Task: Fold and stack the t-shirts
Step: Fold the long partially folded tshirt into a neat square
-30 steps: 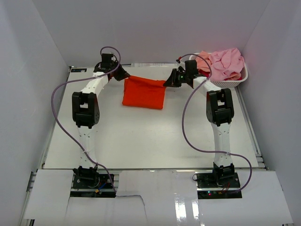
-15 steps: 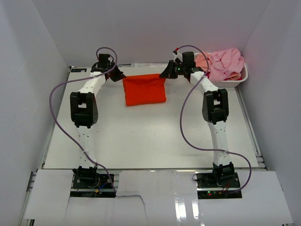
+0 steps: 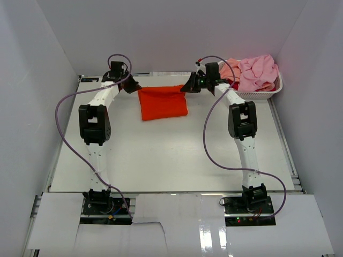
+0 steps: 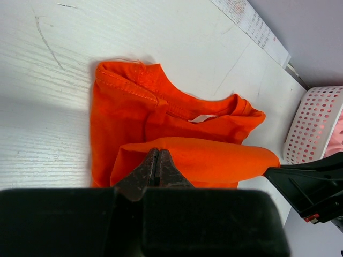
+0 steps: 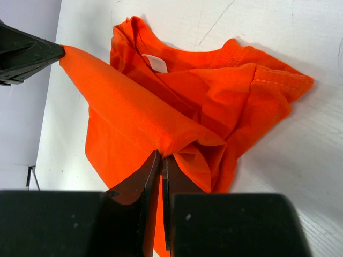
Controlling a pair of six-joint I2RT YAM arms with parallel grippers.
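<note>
The bright orange-red t-shirt (image 3: 163, 103) lies partly folded at the far middle of the table. My left gripper (image 3: 134, 87) is shut on its far left corner, and my right gripper (image 3: 186, 88) is shut on its far right corner. Between them they hold a folded edge raised over the collar part. In the left wrist view the left gripper (image 4: 157, 152) pinches the orange fold (image 4: 203, 160). In the right wrist view the right gripper (image 5: 161, 156) pinches the same fold (image 5: 134, 115); the collar with its white label (image 5: 156, 62) lies beyond. More t-shirts, pink and salmon (image 3: 254, 72), are heaped in the basket.
A white perforated basket (image 3: 262, 93) stands at the far right corner, also in the left wrist view (image 4: 316, 123). White walls enclose the table on three sides. The right gripper's tip shows in the left wrist view (image 4: 305, 182).
Both grippers have moved slightly left, the right one also toward the far edge, carrying the shirt's edge with them. The shirt has shifted back and looks more compact.
</note>
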